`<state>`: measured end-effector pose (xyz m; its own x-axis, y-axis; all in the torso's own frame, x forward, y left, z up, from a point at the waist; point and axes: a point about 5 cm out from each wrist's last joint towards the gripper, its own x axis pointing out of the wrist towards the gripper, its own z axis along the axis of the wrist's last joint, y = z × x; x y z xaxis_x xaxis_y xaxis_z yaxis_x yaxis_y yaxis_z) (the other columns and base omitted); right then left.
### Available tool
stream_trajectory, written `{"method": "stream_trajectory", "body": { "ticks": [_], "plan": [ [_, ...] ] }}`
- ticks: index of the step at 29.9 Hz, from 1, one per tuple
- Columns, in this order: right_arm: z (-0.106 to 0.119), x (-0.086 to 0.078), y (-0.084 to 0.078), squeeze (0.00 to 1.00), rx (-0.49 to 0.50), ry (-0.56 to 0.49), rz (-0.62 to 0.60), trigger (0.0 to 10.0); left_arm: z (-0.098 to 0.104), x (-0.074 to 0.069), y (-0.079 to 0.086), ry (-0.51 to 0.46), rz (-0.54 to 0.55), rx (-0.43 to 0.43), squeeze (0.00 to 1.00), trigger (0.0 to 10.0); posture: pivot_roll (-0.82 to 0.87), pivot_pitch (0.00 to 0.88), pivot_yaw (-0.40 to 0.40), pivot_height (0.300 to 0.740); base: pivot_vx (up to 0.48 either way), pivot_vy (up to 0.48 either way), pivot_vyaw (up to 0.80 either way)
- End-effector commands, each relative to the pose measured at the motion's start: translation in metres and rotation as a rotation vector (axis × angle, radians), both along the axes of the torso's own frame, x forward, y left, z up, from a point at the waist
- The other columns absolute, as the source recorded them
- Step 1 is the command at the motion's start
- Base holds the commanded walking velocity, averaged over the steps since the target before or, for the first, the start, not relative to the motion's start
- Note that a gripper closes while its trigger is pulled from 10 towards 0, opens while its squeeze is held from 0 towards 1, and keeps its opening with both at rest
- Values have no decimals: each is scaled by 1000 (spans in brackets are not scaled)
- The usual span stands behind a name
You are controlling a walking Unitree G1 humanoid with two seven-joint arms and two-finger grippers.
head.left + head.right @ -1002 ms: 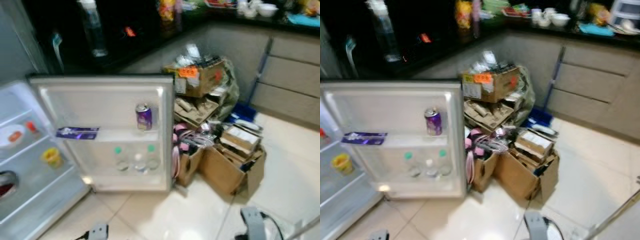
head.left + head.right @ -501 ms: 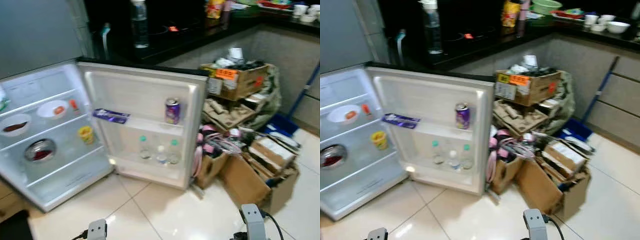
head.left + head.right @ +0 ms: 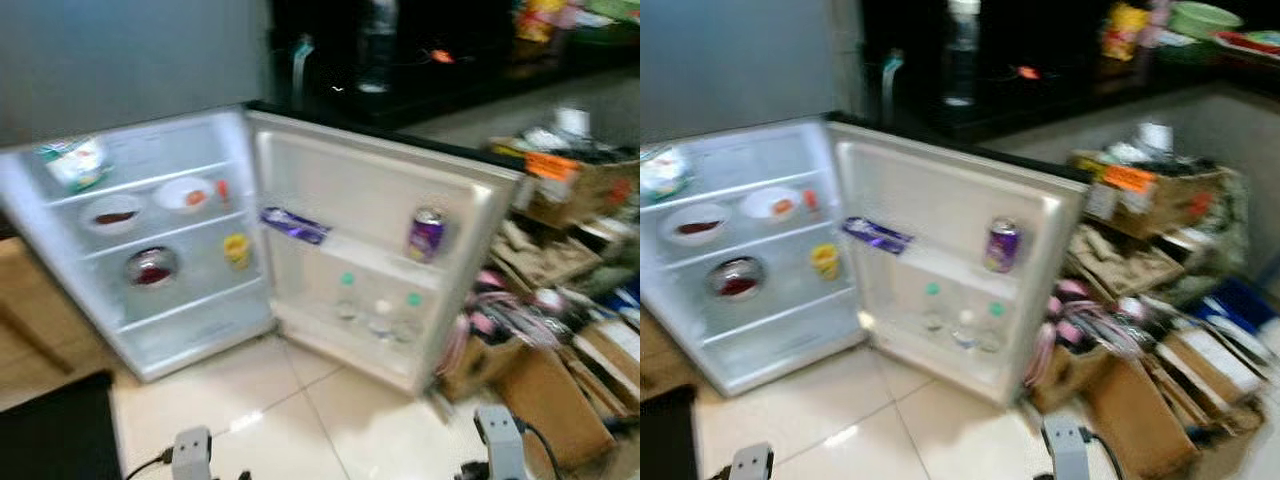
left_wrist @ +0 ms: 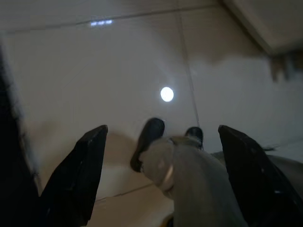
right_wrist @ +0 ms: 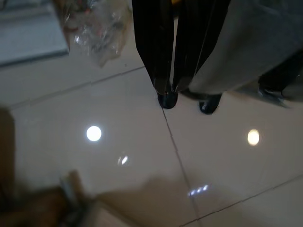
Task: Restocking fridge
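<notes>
A grey fridge (image 3: 150,235) stands open on the floor. Its shelves hold a packet (image 3: 75,160), two bowls (image 3: 115,213), a lidded dish (image 3: 152,267) and a yellow cup (image 3: 237,249). The open door (image 3: 385,260) carries a purple bar (image 3: 293,224), a purple can (image 3: 427,234) and three small bottles (image 3: 378,315). Both arms hang low near the tiled floor. In the left wrist view the left gripper (image 4: 162,130) is open, with nothing between its fingers. In the right wrist view the right gripper (image 5: 173,89) is shut on nothing.
Cardboard boxes (image 3: 1140,410) full of clutter crowd the floor right of the fridge door. A dark counter with a water bottle (image 3: 962,50) runs behind the fridge. A black mat (image 3: 55,430) lies at the lower left. Pale tiles (image 3: 330,430) lie before the fridge.
The camera has swung to the left, so the fridge interior has come fully into view and the boxes have slid to the right edge. Nothing in the fridge has moved.
</notes>
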<state>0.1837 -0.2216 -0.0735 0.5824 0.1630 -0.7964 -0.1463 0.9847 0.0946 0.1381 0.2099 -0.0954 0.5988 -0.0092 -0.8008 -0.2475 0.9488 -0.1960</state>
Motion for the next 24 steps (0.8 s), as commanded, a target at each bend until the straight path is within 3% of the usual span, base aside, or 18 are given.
{"method": "stream_trajectory", "body": {
  "ticks": [1,13,17,24],
  "plan": [
    [-1,-1,1,0,5,-1,-3,10000,-1,-2,-3,15,0,-5,0,10000,-60,0,-29,740,0,0,663],
    [1,2,-2,0,-45,-20,-19,10000,-1,1,-4,9,-7,-7,0,10000,-54,0,-28,740,0,0,669],
    [0,0,-4,0,-72,-11,-49,10000,-1,1,-4,7,-6,-12,0,10000,-51,0,-30,740,0,0,0],
    [-2,-3,-7,0,-82,3,-61,10000,-1,-1,-4,16,-6,-19,0,10000,-53,0,-29,740,0,-470,0]
  ]
}}
